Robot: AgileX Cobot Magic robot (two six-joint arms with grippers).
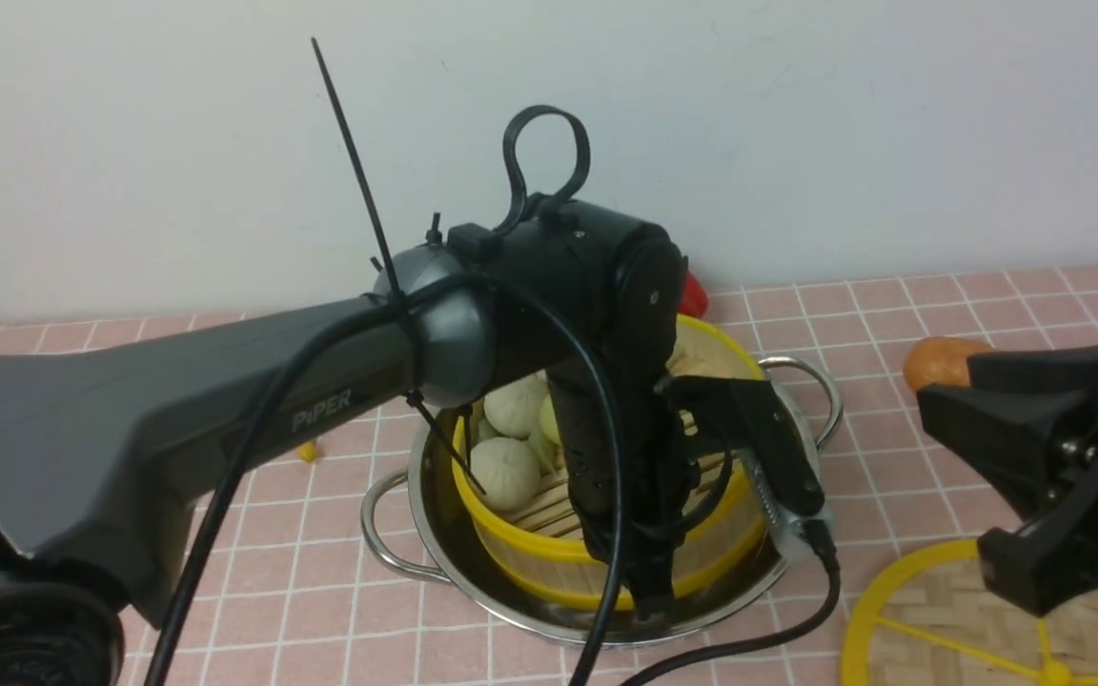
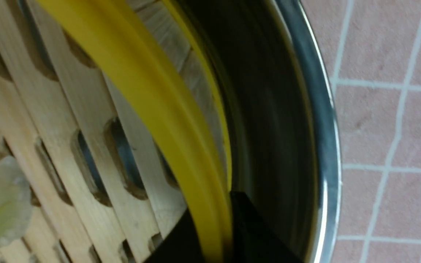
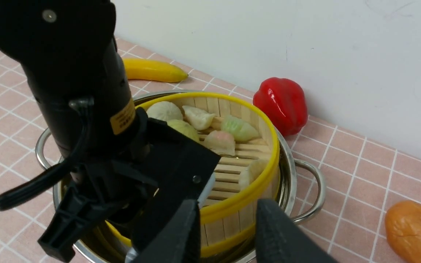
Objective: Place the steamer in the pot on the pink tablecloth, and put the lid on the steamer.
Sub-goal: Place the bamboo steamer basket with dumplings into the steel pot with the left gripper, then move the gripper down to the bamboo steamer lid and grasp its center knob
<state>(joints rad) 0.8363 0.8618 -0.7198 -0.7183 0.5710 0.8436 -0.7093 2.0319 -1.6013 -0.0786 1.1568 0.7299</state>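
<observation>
The steamer (image 1: 530, 562), a yellow-rimmed bamboo basket with pale buns and dumplings on its slats, stands inside the shiny pot (image 1: 473, 595) on the pink tablecloth (image 1: 940, 314). My left gripper (image 1: 649, 591) points down at the steamer's near side. In the left wrist view its black fingers (image 2: 254, 233) sit either side of the yellow rim (image 2: 159, 98), inside the pot (image 2: 323, 146) wall. The woven lid (image 1: 930, 629) lies flat at the front right, partly cut off by the frame's edge. My right gripper (image 1: 964, 486) hovers well above it, open and empty (image 3: 228, 202).
A red pepper (image 3: 280, 104) lies behind the pot by the wall, with a banana (image 3: 152, 70) further along it. An orange bread-like item (image 1: 940, 362) lies right of the pot, behind the right gripper. The pot's looped handles (image 3: 314, 190) stick out at both sides.
</observation>
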